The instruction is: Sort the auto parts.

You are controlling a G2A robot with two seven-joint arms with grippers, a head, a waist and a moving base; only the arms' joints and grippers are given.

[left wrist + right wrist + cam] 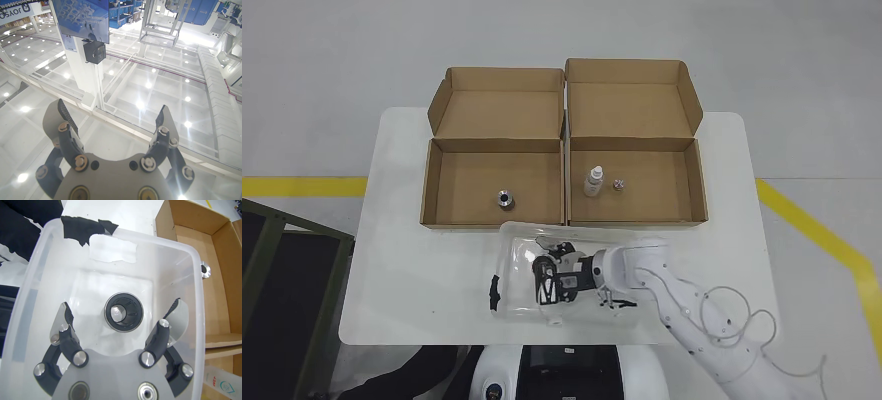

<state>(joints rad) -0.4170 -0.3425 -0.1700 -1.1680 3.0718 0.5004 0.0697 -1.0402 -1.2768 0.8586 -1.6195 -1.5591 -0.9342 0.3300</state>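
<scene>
White bench on grey floor; yellow floor stripe runs out from its left and right edges. Dark rack just beside the bench's left edge. Overhead, screen on white column, black box directly under it.

Tabletop: white, rounded corners, carrying three containers.
Plastic bin: clear, standing on the tabletop's near half; it surrounds the right jaws, which sit inside its walls. Torn black tape on the wall ahead of the jaws.
Left cardboard box: open, lid flap raised, just beside the bin on the far side of the jaws; contact cannot be told.
Right cardboard box: open, touching the left box side by side, beyond the jaws and back toward their wrist.
</scene>
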